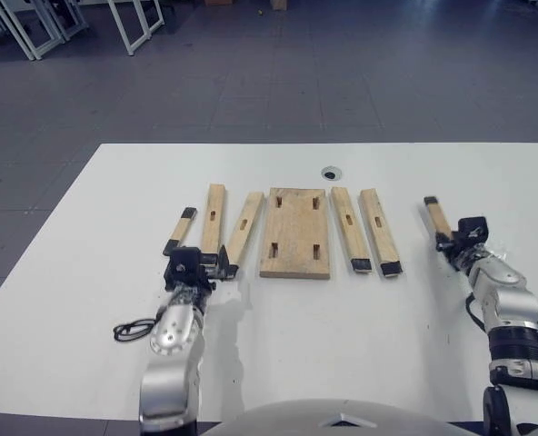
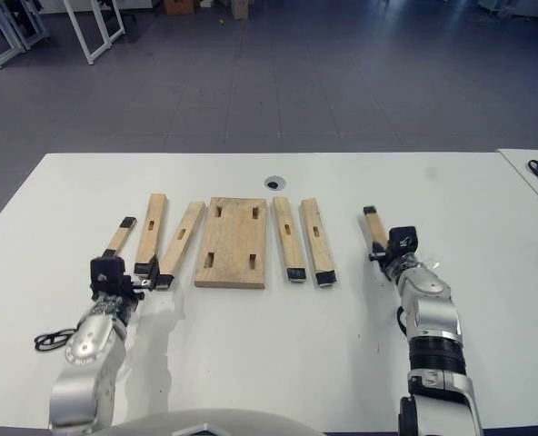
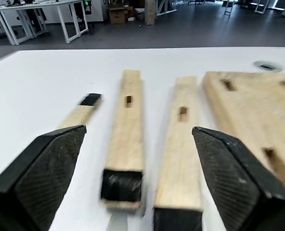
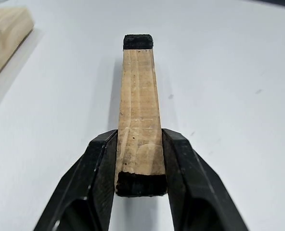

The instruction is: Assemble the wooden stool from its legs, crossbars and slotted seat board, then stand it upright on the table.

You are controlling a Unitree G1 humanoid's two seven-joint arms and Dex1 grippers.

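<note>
The right gripper (image 4: 139, 144) is closed on a short stick (image 4: 138, 91). Its two fingers (image 4: 100, 166) press the sides of the stick's near end, where a black cap sits between them. The stick is held just above the white table (image 1: 342, 336) and runs straight away from the gripper to a second black cap at its far end. On the gripper's inner side, apart from the stick, two slotted legs lie side by side, the outer right leg (image 1: 379, 231) nearest and the inner right leg (image 1: 349, 227) next. Both have black caps on the ends facing the robot. Just past them the seat board (image 1: 294, 232) lies flat, with four slots showing in its top.

The left gripper (image 3: 137, 130) is spread wide and holds nothing. It sits low over the table. The black-capped near ends of two more slotted legs lie just ahead of it, between the lines of its fingers. These are the outer left leg (image 3: 127, 125) and the inner left leg (image 3: 181, 139), which leans toward the board at its far end. Off the gripper's outer finger lies a second short stick (image 3: 80, 113), apart from the legs. Behind the gripper, beside the arm, a black cable loop (image 1: 134, 329) rests on the table. A round hole (image 1: 330, 173) sits in the table beyond the board's far edge.
</note>
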